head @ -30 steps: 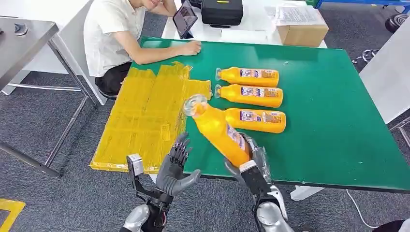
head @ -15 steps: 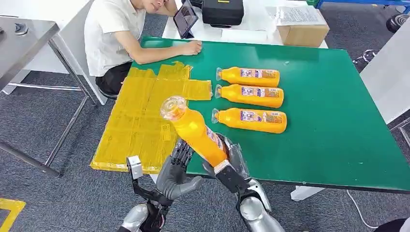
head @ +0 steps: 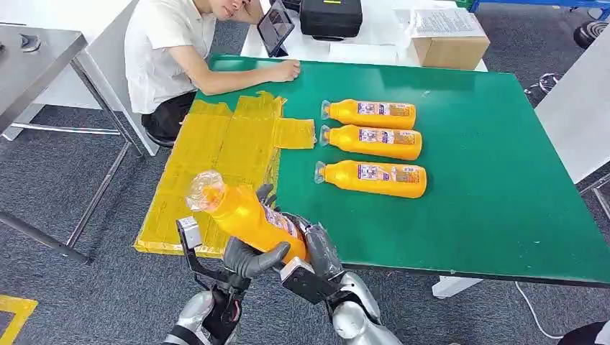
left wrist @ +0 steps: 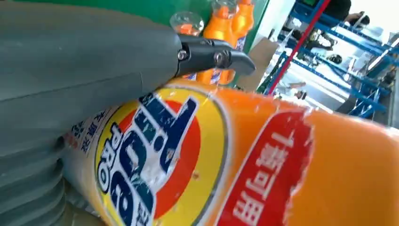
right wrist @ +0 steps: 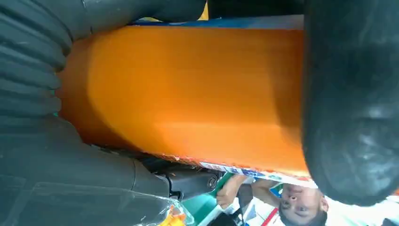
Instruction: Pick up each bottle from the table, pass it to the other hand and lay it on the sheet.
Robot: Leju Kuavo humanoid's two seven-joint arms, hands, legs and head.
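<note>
Grey carpet floor [head: 86, 287], a steel table [head: 36, 50] at left, perhaps blue shelving [left wrist: 362, 94] beyond.

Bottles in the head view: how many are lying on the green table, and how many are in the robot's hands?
Bottles lying on the green table: 3
Held bottle, between left hand and right hand: 1
Total: 4

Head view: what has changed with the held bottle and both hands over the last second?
The right robot hand carried the held bottle to the robot's left, from over the table edge toward the yellow sheet, its cap swinging left. The left robot hand, still open, is now at the bottle, which only the right hand grips. The three bottles lying on the green table and the seated person stayed put.
</note>
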